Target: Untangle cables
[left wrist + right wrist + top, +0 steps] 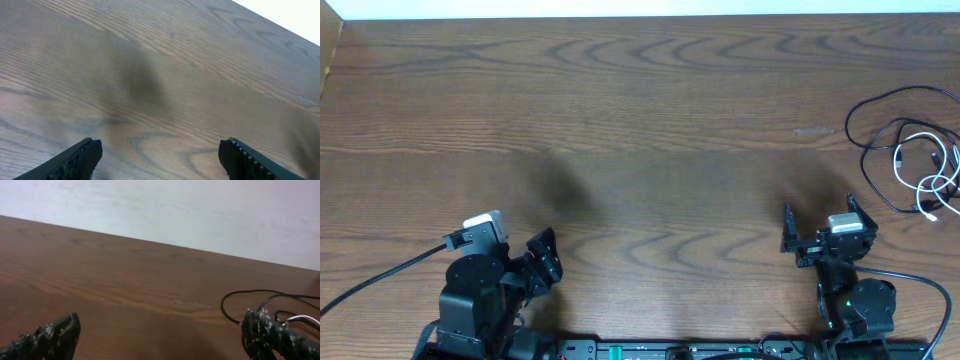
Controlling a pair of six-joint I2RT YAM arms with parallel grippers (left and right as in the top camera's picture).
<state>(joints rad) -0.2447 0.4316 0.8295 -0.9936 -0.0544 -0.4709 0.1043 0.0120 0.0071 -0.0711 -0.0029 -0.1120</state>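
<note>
The thin flexible cables (905, 150), one white among black loops, lay tangled by the wooden table's (640, 100) right edge, untouched. Both arms' jaws stood wide open, empty, near the front edge. Untangling seemingly hadn't begun; the right arm should reach first.

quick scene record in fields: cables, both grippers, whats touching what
surface: wooden table
cables: white cable and black cables looped together in one pile at the table's right edge
left gripper: open, empty, over bare wood, far from the pile
right gripper: open, empty, near the pile but apart from it
contact: neither gripper touches a cable
task state: cables not yet separated
</note>
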